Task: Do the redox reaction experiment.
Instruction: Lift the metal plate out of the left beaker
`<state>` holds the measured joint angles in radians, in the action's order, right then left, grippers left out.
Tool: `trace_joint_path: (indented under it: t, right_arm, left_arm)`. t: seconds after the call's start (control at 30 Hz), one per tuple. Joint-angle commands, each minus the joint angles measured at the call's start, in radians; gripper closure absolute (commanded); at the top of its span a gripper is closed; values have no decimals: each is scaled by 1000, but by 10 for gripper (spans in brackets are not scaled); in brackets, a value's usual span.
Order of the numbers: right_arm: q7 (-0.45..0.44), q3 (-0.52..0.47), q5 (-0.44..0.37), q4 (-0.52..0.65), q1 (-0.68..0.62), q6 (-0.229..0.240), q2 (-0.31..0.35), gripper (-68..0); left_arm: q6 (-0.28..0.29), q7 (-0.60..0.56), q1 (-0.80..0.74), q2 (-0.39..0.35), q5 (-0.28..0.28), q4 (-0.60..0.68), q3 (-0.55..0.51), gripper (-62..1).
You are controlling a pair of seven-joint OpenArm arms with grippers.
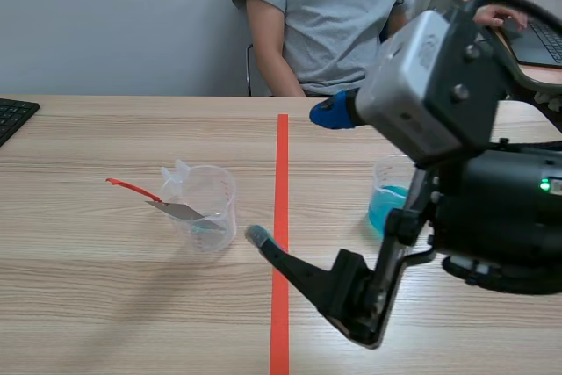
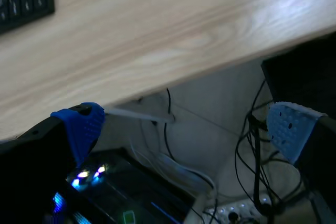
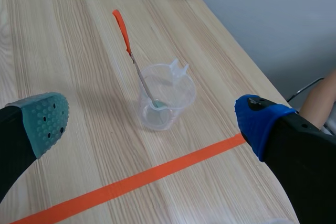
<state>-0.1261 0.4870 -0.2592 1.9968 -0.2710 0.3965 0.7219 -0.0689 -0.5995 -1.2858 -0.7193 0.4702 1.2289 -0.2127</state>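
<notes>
1. Clear plastic beaker (image 1: 209,210) stands on the desk (image 1: 105,305), at nine o'clock from the tape line (image 1: 281,164), with a red-handled spoon (image 1: 132,187) leaning inside it.
2. Beaker of blue liquid (image 1: 386,204) sits at three o'clock from that line, partly hidden.
3. Right pincer (image 1: 294,175) hovers released; the clear beaker lies ahead between its fingers.
4. Left pincer (image 2: 186,127) is released, off the desk edge, above cables (image 2: 173,156).

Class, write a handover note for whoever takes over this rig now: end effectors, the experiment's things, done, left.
Left end effector: open, empty, off the table edge.
Right end effector: open, empty, raised, facing the clear beaker.
Spoon stands in the clear beaker, left of the tape line; blue-liquid beaker right of it.
Done: no blue liquid in the clear beaker yet.
Left: probably pouring it in, stirring.
</notes>
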Motion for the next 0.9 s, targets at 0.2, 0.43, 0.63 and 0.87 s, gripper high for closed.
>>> trace_joint_path:
  t: [0.2,0.43,0.63,0.87]
  right_arm:
    - [-6,168,72,-120,179,-8,-138,-679]
    - [-4,310,150,-280,315,-15,-270,-679]
    - [-4,393,171,-383,400,-53,-368,-679]
    - [23,439,178,-484,490,-83,-462,-679]
  left_arm:
    - [127,21,10,112,-55,-66,0,-623]
    - [169,104,118,189,-172,-129,52,-623]
    - [169,126,198,209,-225,-131,125,-623]
    - [169,130,262,209,-253,-131,171,-623]
